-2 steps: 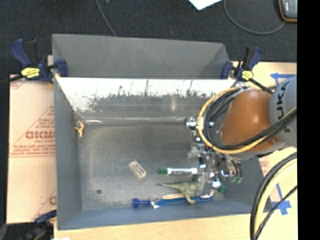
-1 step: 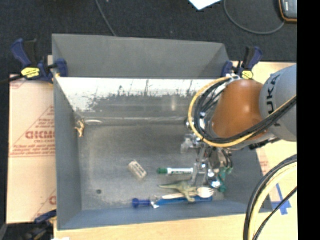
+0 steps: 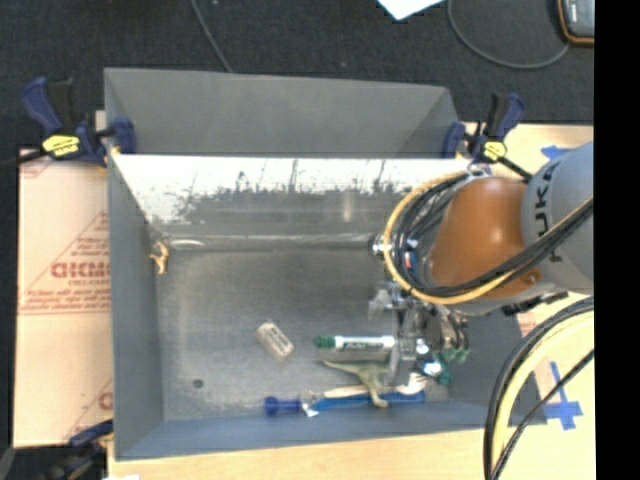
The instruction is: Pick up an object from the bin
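My gripper (image 3: 412, 353) is low in the bin's front right corner, under the orange wrist cover. Its tip is at the right end of a white marker with a green cap (image 3: 355, 344), which lies crosswise on the floor. Just below the marker sits an olive green toy figure (image 3: 366, 374). A blue and white toothbrush (image 3: 340, 400) lies along the front wall, its right end under the gripper. Whether anything is held is hidden.
A small pale cylinder (image 3: 274, 339) lies alone left of the marker, near the middle of the floor. A little tan scrap (image 3: 158, 258) sits by the left wall. The arm and its cables crowd the right wall.
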Tool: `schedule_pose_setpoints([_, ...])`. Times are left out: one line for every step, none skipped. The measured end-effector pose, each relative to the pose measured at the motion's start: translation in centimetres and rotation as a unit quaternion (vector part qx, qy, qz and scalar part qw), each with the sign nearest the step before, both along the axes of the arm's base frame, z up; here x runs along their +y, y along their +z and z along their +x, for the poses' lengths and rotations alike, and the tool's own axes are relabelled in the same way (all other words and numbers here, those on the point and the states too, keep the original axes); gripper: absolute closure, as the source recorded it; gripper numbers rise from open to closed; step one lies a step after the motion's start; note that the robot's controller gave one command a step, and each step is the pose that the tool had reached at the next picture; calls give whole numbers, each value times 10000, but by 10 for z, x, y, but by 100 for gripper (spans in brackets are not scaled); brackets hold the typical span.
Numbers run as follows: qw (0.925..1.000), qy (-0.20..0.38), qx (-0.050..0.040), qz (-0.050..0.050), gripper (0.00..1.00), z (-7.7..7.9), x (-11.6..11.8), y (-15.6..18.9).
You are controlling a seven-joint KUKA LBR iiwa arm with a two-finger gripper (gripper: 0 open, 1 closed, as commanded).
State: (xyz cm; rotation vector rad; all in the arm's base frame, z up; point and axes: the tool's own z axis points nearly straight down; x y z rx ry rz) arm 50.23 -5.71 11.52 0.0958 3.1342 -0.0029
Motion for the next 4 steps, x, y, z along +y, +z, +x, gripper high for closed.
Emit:
schedule_pose_setpoints([10000,80,-43,3,0,17,1,14])
schedule_pose_setpoints([9999,-112,-14,4,0,15,0,-23])
schedule_pose_setpoints([9999,-78,-75,1,0,16,-7,-13])
schedule_pose_setpoints([9998,-184,-70,3,0,32,-9,-22])
